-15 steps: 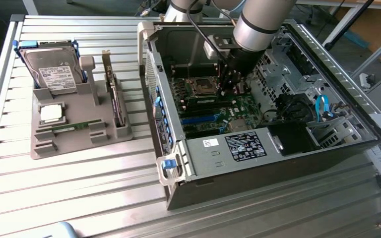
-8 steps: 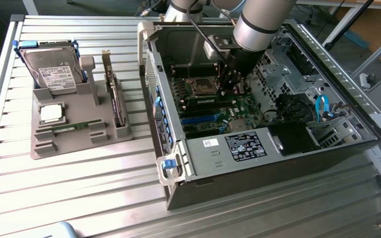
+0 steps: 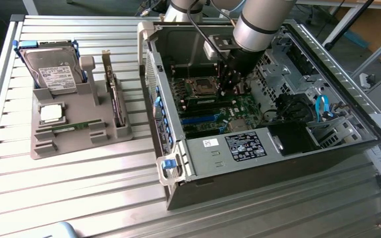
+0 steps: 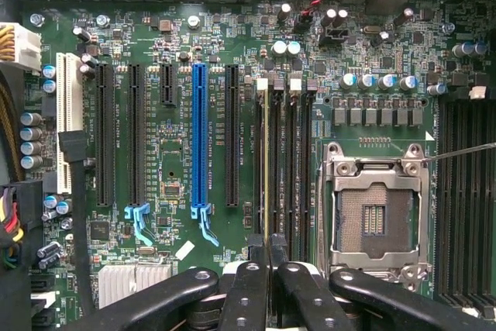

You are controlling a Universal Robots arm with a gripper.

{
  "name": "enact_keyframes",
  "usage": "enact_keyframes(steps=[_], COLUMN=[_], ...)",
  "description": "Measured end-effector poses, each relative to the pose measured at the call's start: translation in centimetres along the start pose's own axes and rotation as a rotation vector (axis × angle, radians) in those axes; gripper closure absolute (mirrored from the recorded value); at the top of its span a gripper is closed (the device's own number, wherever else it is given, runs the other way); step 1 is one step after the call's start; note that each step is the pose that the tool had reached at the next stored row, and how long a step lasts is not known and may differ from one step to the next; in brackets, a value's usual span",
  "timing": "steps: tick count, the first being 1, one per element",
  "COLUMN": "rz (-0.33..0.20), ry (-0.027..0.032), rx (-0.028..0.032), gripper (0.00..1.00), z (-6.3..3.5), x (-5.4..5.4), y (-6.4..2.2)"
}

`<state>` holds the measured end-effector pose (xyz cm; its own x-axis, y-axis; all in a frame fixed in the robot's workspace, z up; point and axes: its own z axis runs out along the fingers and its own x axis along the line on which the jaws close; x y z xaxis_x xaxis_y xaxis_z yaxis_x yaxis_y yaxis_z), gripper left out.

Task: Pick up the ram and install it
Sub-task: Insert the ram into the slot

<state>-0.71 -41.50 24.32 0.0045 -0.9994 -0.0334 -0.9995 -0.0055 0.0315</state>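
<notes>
In the wrist view my gripper (image 4: 268,260) is shut on the ram (image 4: 266,168). The ram shows edge-on as a thin greenish-yellow line running away from the fingertips. It stands upright and in line with the first of the black memory slots (image 4: 279,160), next to the open processor socket (image 4: 376,211). Whether its lower edge sits in the slot I cannot tell. In the exterior view the gripper (image 3: 231,90) reaches down into the open computer case (image 3: 243,148), just over the motherboard (image 3: 243,106).
White slot latches (image 4: 295,83) stand at the slots' far end. A blue expansion slot (image 4: 199,137) lies beside them. To the exterior view's left a grey holder (image 3: 45,148) carries a hard drive (image 3: 55,72), a silver processor (image 3: 50,113), a dark upright card (image 3: 115,99) and a thin green stick (image 3: 71,127).
</notes>
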Motion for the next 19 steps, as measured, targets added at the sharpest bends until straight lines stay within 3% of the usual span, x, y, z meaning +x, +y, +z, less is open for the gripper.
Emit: enact_keyframes(steps=[7,12,19], rz=[0.0,0.0,0.0], ry=[0.0001,0.0,0.0001], rx=[0.0009,0.011,0.0125], gripper=[0.88,0.88,0.88], z=[0.01,0.05,0.05], x=[0.0,0.0,0.0], y=[0.0,0.0,0.09])
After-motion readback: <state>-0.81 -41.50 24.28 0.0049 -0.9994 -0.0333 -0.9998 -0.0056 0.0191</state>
